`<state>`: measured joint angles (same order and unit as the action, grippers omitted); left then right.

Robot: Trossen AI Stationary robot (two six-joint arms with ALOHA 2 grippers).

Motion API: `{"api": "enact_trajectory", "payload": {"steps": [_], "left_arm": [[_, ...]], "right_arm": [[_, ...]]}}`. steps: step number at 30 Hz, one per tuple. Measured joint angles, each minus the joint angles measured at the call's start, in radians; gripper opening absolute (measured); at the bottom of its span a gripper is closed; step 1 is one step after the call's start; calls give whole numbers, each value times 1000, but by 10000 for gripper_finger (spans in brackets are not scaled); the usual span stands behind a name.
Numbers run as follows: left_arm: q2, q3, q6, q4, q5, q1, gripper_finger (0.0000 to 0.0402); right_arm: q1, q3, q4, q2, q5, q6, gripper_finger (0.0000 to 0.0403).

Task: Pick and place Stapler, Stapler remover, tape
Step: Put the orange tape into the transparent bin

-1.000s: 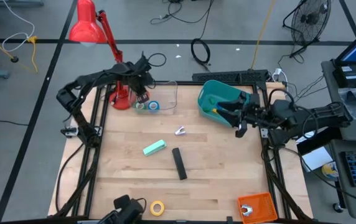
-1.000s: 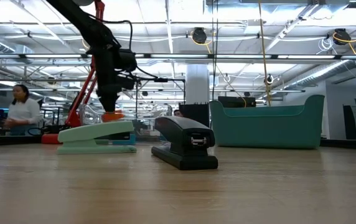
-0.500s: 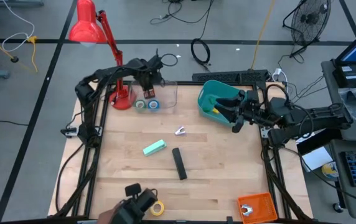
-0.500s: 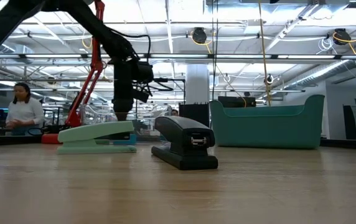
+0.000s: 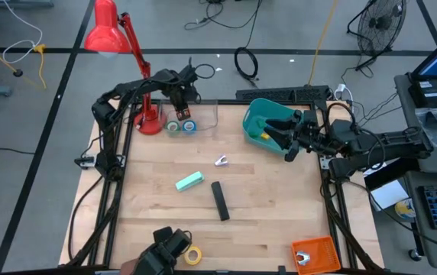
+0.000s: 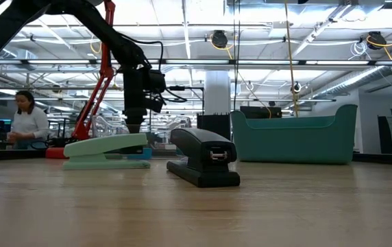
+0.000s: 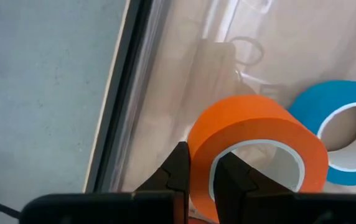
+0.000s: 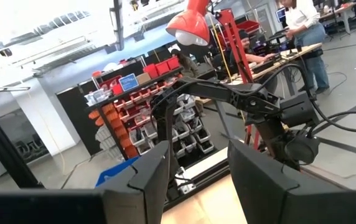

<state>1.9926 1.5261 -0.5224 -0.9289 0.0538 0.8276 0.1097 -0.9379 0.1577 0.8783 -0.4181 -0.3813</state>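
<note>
My left gripper (image 5: 182,114) is at the table's far left, over a clear container (image 5: 208,114), and is shut on the orange tape roll (image 7: 252,134). The blue roll (image 5: 189,128) and the green roll (image 5: 173,128) lie flat in that container; the blue one also shows in the left wrist view (image 7: 343,140). The yellow roll (image 5: 193,255) lies at the near edge. The black stapler (image 5: 220,200) lies mid-table, with a silver staple remover (image 5: 221,160) beyond it. My right gripper (image 5: 289,150) is open and empty beside the teal bin (image 5: 264,122). My left gripper pinches the orange roll's wall (image 7: 201,163). One finger (image 7: 231,177) is inside the ring and the other finger (image 7: 178,171) is outside. The fingers come from above, pointing down. The roll hangs tilted below them, above the container's floor and the blue roll.
A mint-green stapler (image 5: 189,181) lies left of the black one. A red desk lamp (image 5: 148,118) stands at the far left corner. An orange basket (image 5: 314,253) is at the near right. A person (image 6: 26,123) stands in the room behind.
My left gripper has carried the orange roll a little toward the table's right edge and lower, over the clear container. In the low view the roll has dropped out of sight behind the mint-green stapler. The gripper has stayed shut on the roll.
</note>
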Motion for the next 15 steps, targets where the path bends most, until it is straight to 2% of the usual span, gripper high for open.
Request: {"api": "enact_trajectory", "payload": {"steps": [9,12,15], "left_arm": [[0,0,-1,-11,0,-8,36],[0,-8,-2,-11,41,-18,37],[0,-19,2,-6,87,-24,83]], "right_arm": [[2,0,11,0,0,-4,155],[2,0,11,0,0,-12,155],[2,0,11,0,1,-12,155]]}}
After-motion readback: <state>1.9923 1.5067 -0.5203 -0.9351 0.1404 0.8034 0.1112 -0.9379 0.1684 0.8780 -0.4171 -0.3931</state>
